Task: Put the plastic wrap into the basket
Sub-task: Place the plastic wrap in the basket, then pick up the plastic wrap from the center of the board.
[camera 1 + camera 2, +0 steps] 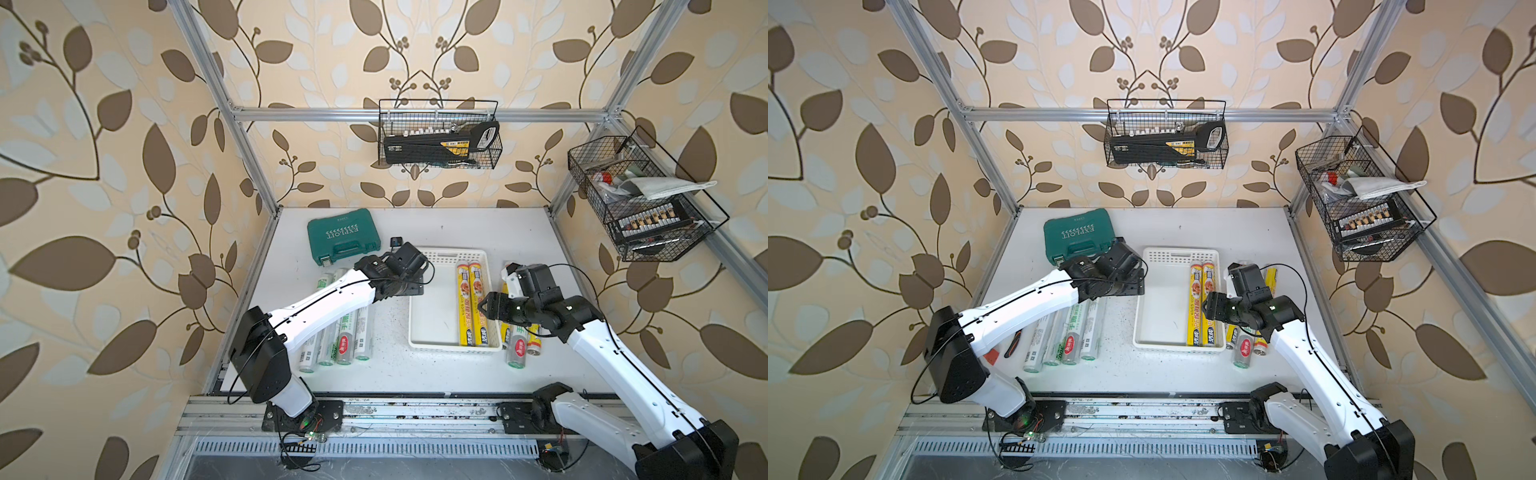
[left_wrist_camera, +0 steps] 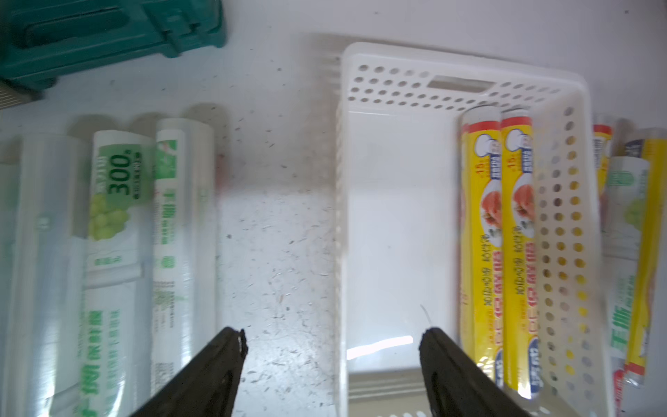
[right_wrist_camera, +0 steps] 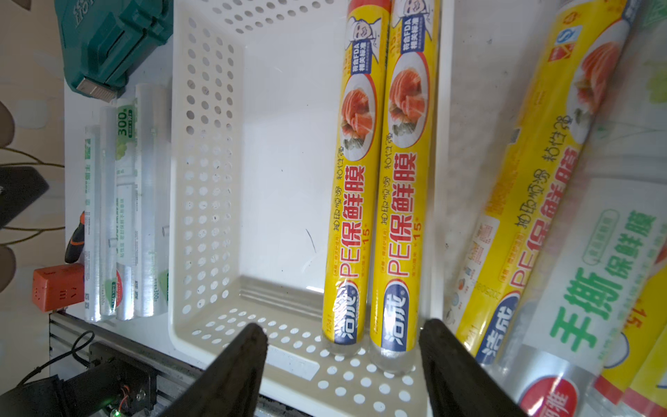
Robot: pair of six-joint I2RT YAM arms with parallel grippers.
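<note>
The white basket (image 1: 432,345) (image 1: 1158,345) lies mid-table with two yellow plastic wrap rolls (image 1: 471,303) (image 1: 1202,303) along its right wall. Several silvery rolls (image 1: 345,345) (image 2: 115,216) lie left of it, partly under my left arm. More rolls (image 1: 517,349) (image 3: 541,162) lie right of it. My left gripper (image 1: 415,287) (image 2: 332,339) is open and empty, straddling the basket's left wall (image 2: 341,216). My right gripper (image 1: 484,307) (image 3: 343,332) is open and empty above the near ends of the yellow rolls (image 3: 379,180).
A green tool case (image 1: 343,235) sits at the back left of the table. Black wire baskets (image 1: 438,137) (image 1: 640,199) hang on the back and right frame. An orange block (image 3: 57,289) and a black-orange tool handle (image 1: 1013,343) lie by the left front edge.
</note>
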